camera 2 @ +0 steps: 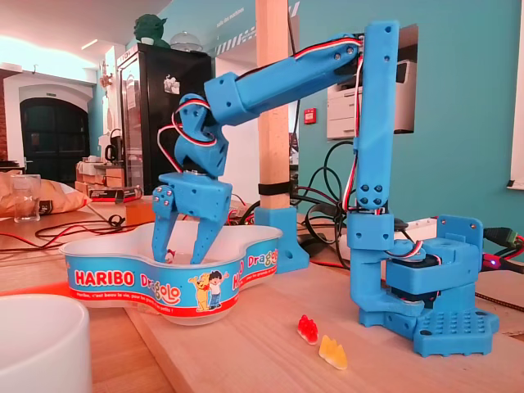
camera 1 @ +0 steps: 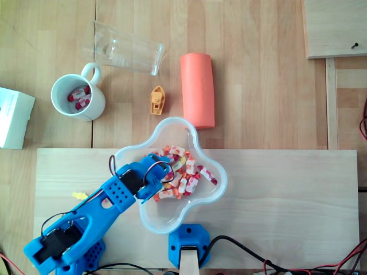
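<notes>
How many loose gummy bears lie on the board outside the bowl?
2: a red gummy bear and a yellow gummy bear, side by side on the board between the bowl and the arm's base. Others may hide behind the arm.

You have a heap of small wrapped sweets (camera 1: pixel 184 171), red, white and orange, piled in the middle of a clear, wavy-rimmed plastic bowl (camera 1: pixel 166 219). The bowl stands upright on the pale wooden surface (camera 1: pixel 287 195); in the fixed view, a blue Haribo band runs round its wall.
</notes>
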Action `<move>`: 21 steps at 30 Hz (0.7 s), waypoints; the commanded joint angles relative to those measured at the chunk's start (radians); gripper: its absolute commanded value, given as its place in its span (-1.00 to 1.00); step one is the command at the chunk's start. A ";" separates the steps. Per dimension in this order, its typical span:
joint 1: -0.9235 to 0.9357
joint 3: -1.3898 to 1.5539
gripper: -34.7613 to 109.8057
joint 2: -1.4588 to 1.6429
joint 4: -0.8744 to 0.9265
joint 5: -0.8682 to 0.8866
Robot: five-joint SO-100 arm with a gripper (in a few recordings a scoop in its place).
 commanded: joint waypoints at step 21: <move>0.023 -0.048 -0.26 -0.034 -0.095 -0.009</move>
